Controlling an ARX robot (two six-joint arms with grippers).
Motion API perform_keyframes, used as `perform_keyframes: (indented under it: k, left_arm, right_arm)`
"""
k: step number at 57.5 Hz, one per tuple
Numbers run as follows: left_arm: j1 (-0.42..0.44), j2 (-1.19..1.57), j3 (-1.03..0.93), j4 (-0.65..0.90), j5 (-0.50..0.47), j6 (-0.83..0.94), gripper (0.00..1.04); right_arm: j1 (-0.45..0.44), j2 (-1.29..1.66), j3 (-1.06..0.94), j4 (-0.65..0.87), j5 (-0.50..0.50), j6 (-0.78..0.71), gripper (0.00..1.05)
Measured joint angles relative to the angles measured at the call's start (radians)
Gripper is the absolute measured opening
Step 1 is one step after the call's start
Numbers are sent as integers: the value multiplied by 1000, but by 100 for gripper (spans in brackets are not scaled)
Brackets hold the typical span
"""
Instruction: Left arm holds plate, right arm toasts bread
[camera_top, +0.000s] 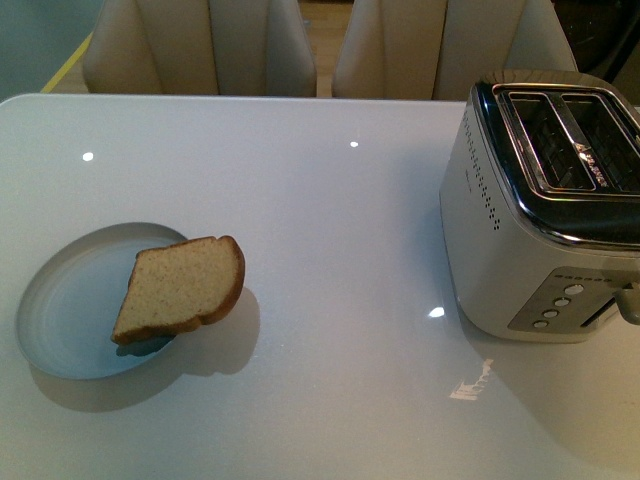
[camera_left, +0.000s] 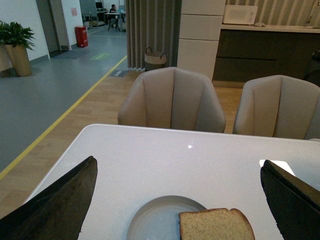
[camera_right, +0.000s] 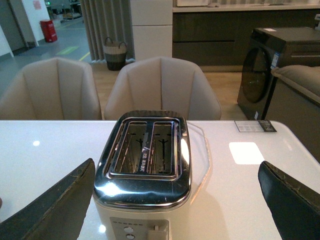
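The pale blue-white plate (camera_top: 65, 315) lies on the white table at the front left. On its right rim rests the bread (camera_top: 180, 288), a speckled brown slice that overhangs the plate. Neither arm shows in the front view. In the left wrist view, my left gripper (camera_left: 181, 210) is open above the near side of the plate (camera_left: 152, 220) and bread (camera_left: 216, 226), its dark fingers (camera_left: 60, 205) wide apart with nothing between them. My right gripper (camera_right: 177, 207) is open too, held before the toaster (camera_right: 145, 172), whose two slots are empty.
The cream and chrome toaster (camera_top: 545, 215) stands at the table's right, its lever and buttons facing the front edge. Two beige chairs (camera_top: 200, 45) stand behind the far edge. A white table (camera_top: 340, 260) spans the view.
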Motion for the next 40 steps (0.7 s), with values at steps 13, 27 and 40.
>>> perform_keyframes:
  k: [13,27,40]
  left_arm:
    - [0,0,0,0,0,0,97]
    - [0,0,0,0,0,0,97]
    - [0,0,0,0,0,0,97]
  right_arm:
    - [0,0,0,0,0,0,96]
    - [0,0,0,0,0,0,96]
    - [0,0,0,0,0,0,96]
